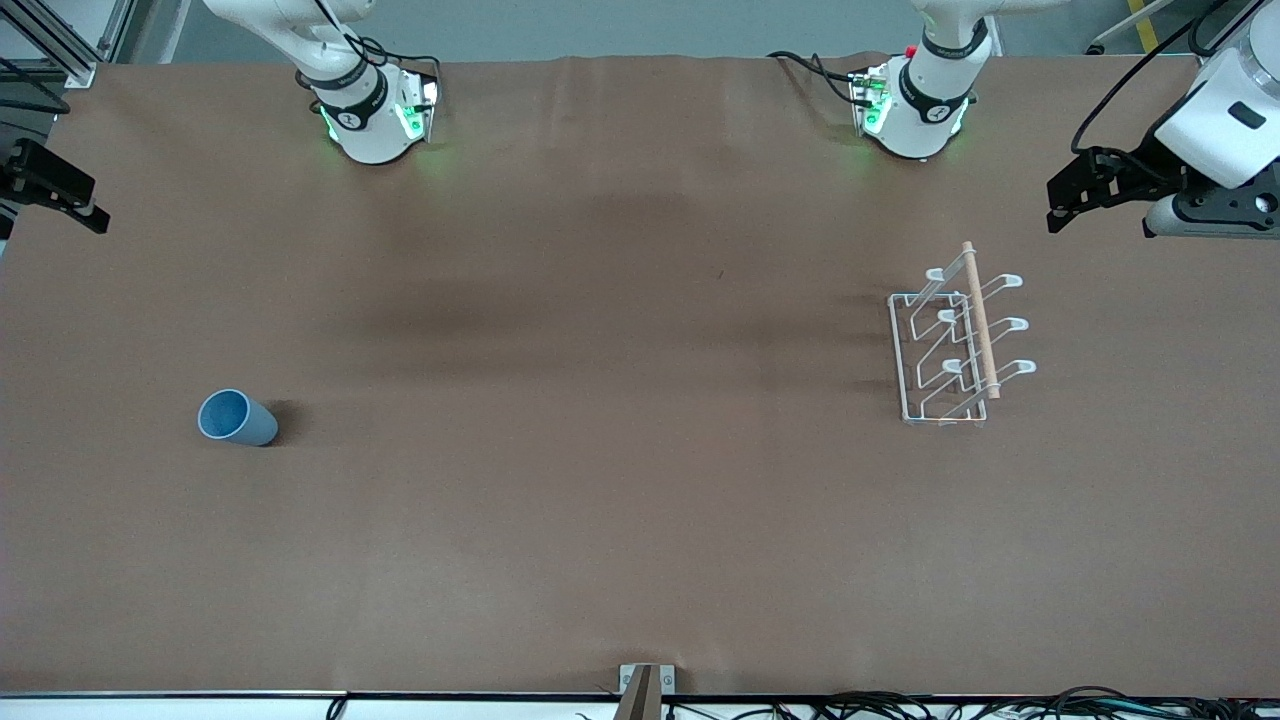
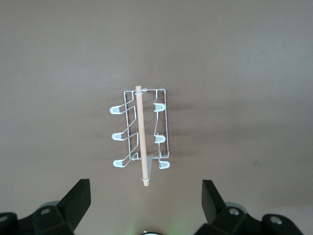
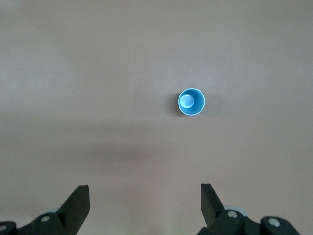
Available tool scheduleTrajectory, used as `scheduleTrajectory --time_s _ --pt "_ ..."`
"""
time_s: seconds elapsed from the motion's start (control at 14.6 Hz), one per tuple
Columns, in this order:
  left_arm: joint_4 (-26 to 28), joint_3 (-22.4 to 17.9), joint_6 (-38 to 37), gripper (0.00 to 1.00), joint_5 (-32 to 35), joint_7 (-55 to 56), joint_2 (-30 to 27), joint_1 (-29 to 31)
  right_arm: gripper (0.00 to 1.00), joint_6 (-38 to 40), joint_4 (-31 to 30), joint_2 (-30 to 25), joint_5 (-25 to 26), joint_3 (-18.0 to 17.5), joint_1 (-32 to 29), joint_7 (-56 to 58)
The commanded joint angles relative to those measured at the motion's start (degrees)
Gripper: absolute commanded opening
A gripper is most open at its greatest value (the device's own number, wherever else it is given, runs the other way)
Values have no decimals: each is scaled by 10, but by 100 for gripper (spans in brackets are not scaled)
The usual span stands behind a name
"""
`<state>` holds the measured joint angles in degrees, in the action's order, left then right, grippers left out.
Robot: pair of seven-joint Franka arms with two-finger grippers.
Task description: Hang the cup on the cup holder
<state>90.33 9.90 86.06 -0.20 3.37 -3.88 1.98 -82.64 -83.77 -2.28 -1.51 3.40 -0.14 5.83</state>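
Observation:
The light-blue cup (image 1: 236,418) stands upright, mouth up, on the brown table toward the right arm's end; it also shows from above in the right wrist view (image 3: 191,102). The white wire cup holder (image 1: 955,345) with its wooden rod (image 1: 980,320) stands toward the left arm's end and shows in the left wrist view (image 2: 142,137). My left gripper (image 1: 1065,195) (image 2: 145,192) is open and empty, high up beside the cup holder. My right gripper (image 1: 60,190) (image 3: 144,188) is open and empty, high over the table's edge at the right arm's end, well apart from the cup.
The two arm bases (image 1: 370,120) (image 1: 915,110) stand along the table's edge farthest from the front camera. A small bracket (image 1: 645,685) and cables lie at the edge nearest that camera. Bare brown table (image 1: 600,400) lies between the cup and the cup holder.

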Motion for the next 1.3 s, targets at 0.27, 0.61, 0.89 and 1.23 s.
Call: scheduleTrajectory --time_s 0.27,0.61,0.89,1.23 --pt "-24 3 -9 100 -5 -6 5 5 100 -2 -5 -2 -3 -2 -7 4" --pt "-32 3 -10 100 -1 -7 15 4 100 -1 -5 -2 -3 -2 -7 4" --pt "-34 4 -10 100 -1 -6 19 -4 100 0 -5 -2 -4 -2 -7 4" --pt "-31 4 -10 100 -1 -6 19 -2 100 -1 -5 -1 -4 -2 -7 4"
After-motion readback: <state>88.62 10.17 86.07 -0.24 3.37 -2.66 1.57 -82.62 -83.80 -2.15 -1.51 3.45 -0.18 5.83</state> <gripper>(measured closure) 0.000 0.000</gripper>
